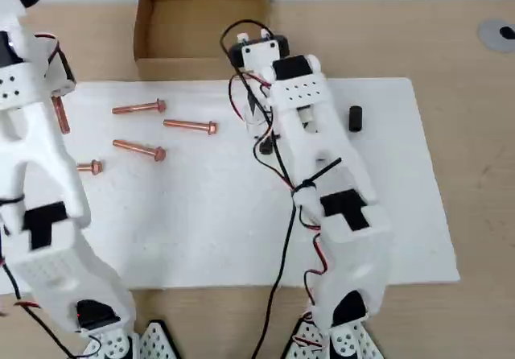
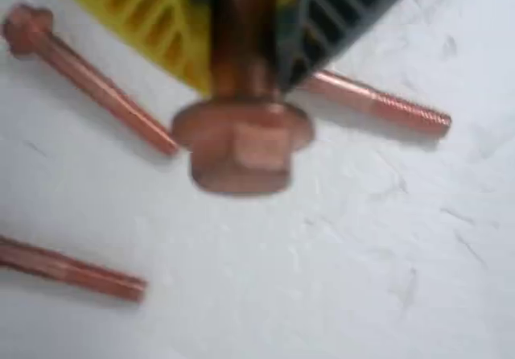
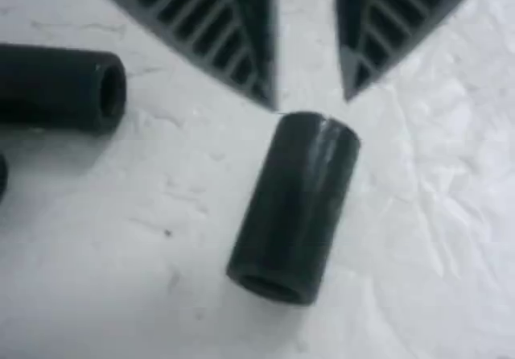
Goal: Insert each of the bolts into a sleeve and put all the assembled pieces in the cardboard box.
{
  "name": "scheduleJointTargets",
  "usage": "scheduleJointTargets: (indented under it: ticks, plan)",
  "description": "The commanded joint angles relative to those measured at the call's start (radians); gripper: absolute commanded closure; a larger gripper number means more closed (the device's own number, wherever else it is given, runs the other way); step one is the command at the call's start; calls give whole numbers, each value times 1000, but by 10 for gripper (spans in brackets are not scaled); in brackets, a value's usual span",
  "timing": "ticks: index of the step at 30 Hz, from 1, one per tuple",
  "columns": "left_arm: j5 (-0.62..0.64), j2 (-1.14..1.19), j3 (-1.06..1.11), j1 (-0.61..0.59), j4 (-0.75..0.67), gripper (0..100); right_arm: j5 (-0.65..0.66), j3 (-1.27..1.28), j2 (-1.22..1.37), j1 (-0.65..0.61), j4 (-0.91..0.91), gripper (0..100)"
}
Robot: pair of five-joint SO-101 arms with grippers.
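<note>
Near edge, high view: the left arm (image 1: 44, 182) stands at frame left and the right arm (image 1: 330, 158) at centre. Both are over a white foam sheet (image 1: 201, 230) on the wooden worktop (image 1: 467, 134).

Left jaws, one yellow and one black, are clamped on the shank of a copper flanged hex bolt (image 2: 241, 146). Its head hangs down, clear of the sheet. In the high view the bolt (image 1: 60, 113) sits at upper left, near upright.

Four loose copper bolts (image 1: 191, 125) lie flat on the sheet, left of centre.

Right jaws stand apart with nothing between them. A short black cylindrical sleeve (image 3: 294, 206) lies on its side just ahead of the tips. Its long axis runs roughly away from the jaws, slightly skewed, with the bore facing outward. Judgement: the gap already lines up with the sleeve's width, so a short advance should straddle it.

A second black sleeve (image 3: 60, 85) lies nearby, crosswise. The right arm is the nearer to the sleeves; the held bolt is well apart from them.

Far: an open brown cardboard box (image 1: 201, 68) stands at top centre, beyond the sheet.
</note>
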Motion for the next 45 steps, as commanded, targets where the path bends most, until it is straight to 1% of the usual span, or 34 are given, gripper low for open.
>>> scheduleJointTargets:
  ticks: [1,9,18,24,28,32,37,45]
  plan:
    - [-5,-166,44,60,2,990,-5,-94,16,-13,40,861]
    - [-5,-377,175,118,2,990,-12,-110,53,-15,71,860]
    - [-3,-590,353,172,-23,990,-109,-110,54,-15,52,858]
    - [-3,-697,471,172,-61,990,-164,-111,54,-67,37,858]
    - [-5,-754,529,172,-72,990,-175,-111,54,-90,8,858]
    - [-6,-797,566,172,-72,990,-180,-104,54,-79,2,858]
    - [-32,-809,595,172,-72,990,-178,-101,54,-38,3,858]
    - [-26,-809,595,170,-72,990,-173,-101,56,-39,3,857]
